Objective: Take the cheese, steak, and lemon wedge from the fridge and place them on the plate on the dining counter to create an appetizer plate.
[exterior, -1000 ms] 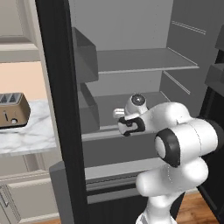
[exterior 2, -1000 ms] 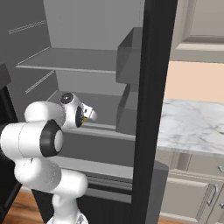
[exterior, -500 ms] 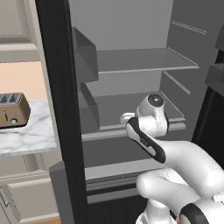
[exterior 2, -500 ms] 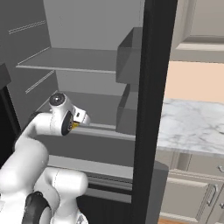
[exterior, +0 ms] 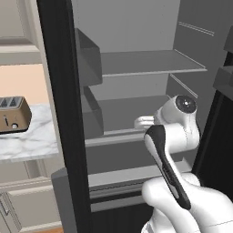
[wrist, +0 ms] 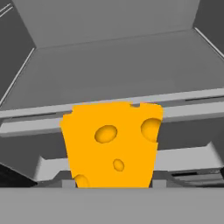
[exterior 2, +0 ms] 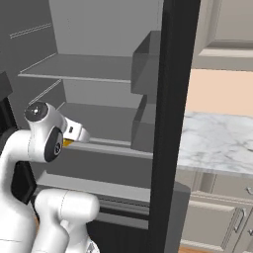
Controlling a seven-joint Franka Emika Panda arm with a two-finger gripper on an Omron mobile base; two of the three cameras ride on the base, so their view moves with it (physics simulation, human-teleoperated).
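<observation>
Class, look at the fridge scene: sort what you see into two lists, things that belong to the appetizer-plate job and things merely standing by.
Belongs to the job:
- cheese, held in the gripper
- fridge, open

Standing by:
- toaster
- wall counter
- cabinet drawers

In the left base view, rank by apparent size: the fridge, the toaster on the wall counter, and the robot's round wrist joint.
1. Tall black-framed fridge with grey shelves: largest by far.
2. Bronze toaster.
3. White round wrist joint with dark cap: looks similar to the toaster, but sits nearer, so ranking unsure.

The cheese [wrist: 111, 144] is cut off by a grey band at the hand view's bottom. In the right base view only a sliver of it [exterior 2: 67, 143] shows behind the wrist.
</observation>
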